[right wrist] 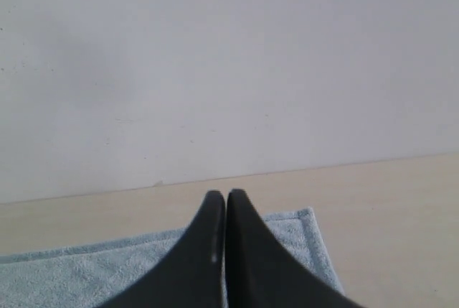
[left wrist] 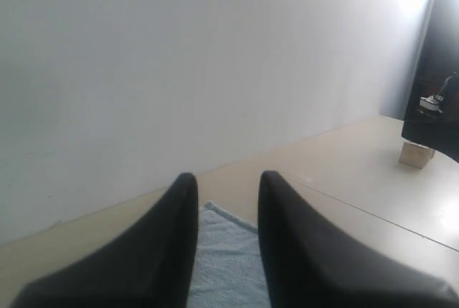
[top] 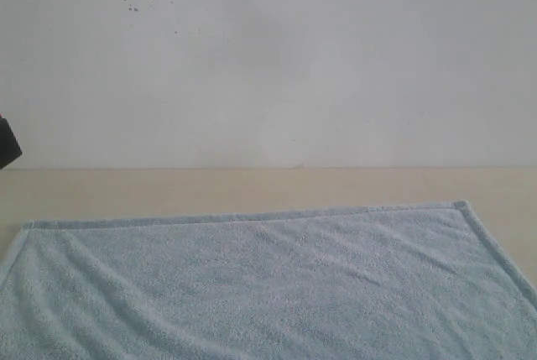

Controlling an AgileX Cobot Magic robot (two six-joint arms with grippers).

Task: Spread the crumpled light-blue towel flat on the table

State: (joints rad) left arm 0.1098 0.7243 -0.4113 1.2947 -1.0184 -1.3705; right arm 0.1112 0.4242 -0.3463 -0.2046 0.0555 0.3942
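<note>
Exterior view, towel: the towel (top: 277, 284) is lying spread over the desk (top: 252, 185). Its far hem is running alongside the desk's wall-side edge, with a bare strip between. Both far corners are showing, and the near part is running out of frame.
Exterior view, surface: shallow ripples are crossing the cloth, more toward the desk's left edge. No fold or bunch is showing.
Exterior view, arms: neither tool is showing. A dark shape (top: 7, 143) is poking in at the left, and I cannot tell what it is.
Left wrist view, tool: the left tool (left wrist: 228, 177) is hanging over a hemmed edge of the towel, its fingers standing apart with nothing between them.
Left wrist view, surroundings: a small pale block (left wrist: 417, 154) is sitting on the desk under some dark equipment (left wrist: 436, 71), well apart from the towel.
Right wrist view, tool: the right tool (right wrist: 225, 194) is held high and level, well back from the towel's far right corner, with its fingers pressed together and pinching nothing.
Step in hand: by my reading the spreading is nearly finished, with only the ripples left to smooth.
Doing it well: each tool should be pinching only the hem at its own corner and drawing gently outward toward the desk's left and right edges. Keeping low should stop the cloth lifting and refolding. The right tool would need to open first.
Containers: none is showing in any view.
</note>
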